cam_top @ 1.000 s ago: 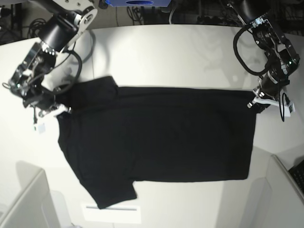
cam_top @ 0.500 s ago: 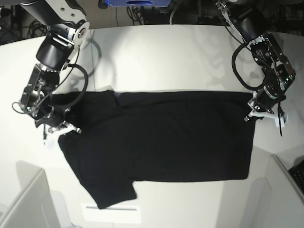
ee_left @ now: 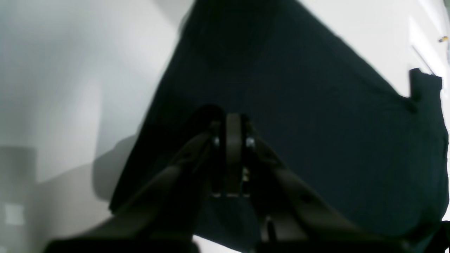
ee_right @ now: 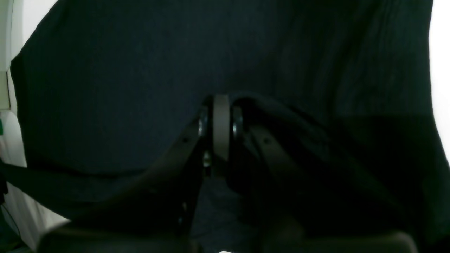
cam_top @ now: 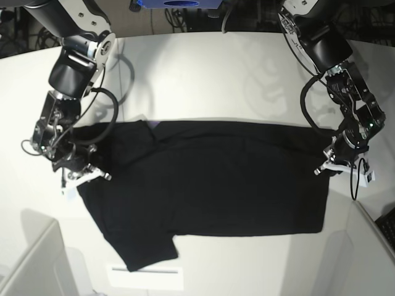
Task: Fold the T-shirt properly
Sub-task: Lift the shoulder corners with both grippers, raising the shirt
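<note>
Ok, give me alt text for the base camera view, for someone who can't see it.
A large black short-sleeved cloth T-shirt lies spread on a white table, plain side up. Two robot arms pinch opposite ends: the right pincer is shut on the sleeve end at the picture's left, the left pincer on the hem corner at its right.

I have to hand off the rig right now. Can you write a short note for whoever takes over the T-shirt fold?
Left pincer: shut on the far hem corner of the T-shirt, at the base view's right.
Right pincer: shut on the shirt's shoulder end, at that view's left.
The shirt lies spread on the white table, plain black side up; its far edge is drawn in toward the near edge, one sleeve folded over at the top left, the other sticking out at the near left.
Done: both far corners gripped, first lengthwise fold begun.
Left: carry the far edge over, tuck the sleeves, fold across.
</note>
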